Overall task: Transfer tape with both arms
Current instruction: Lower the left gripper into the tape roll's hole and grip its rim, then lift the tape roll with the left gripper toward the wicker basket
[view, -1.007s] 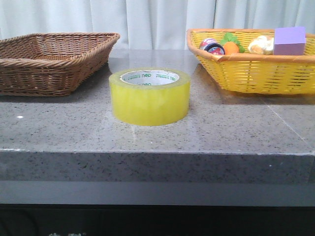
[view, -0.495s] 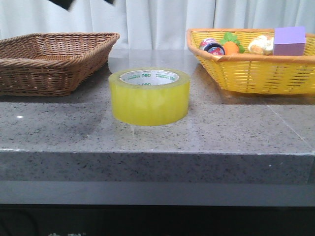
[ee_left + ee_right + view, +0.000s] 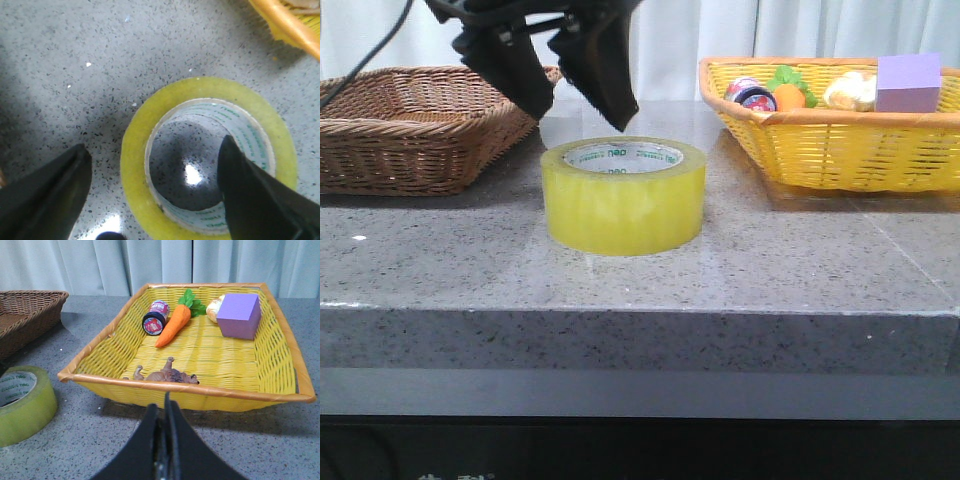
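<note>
The tape [image 3: 625, 200], a thick yellow roll with a white core printed in green, lies flat on the grey stone table [image 3: 620, 285]. My left gripper [image 3: 583, 112] is open and empty. It hangs just above the roll's far left edge. In the left wrist view the tape [image 3: 135, 150] lies below the gripper [image 3: 154, 147]. One finger [image 3: 55, 195] is outside the roll and the other finger [image 3: 255, 195] is over its core. My right gripper [image 3: 164, 407] is shut and empty, low over the table in front of the yellow basket. The tape [image 3: 25, 405] is off to its side.
A yellow wicker basket [image 3: 840, 150] at the right rear holds a carrot [image 3: 172, 325], a purple block [image 3: 240, 315], a small red-and-black round item [image 3: 154, 320] and a brown toy animal [image 3: 167, 375]. A brown wicker basket [image 3: 420, 120] stands at the left rear.
My left gripper has come down from the top of the front view to just above the tape. The tape has not moved.
</note>
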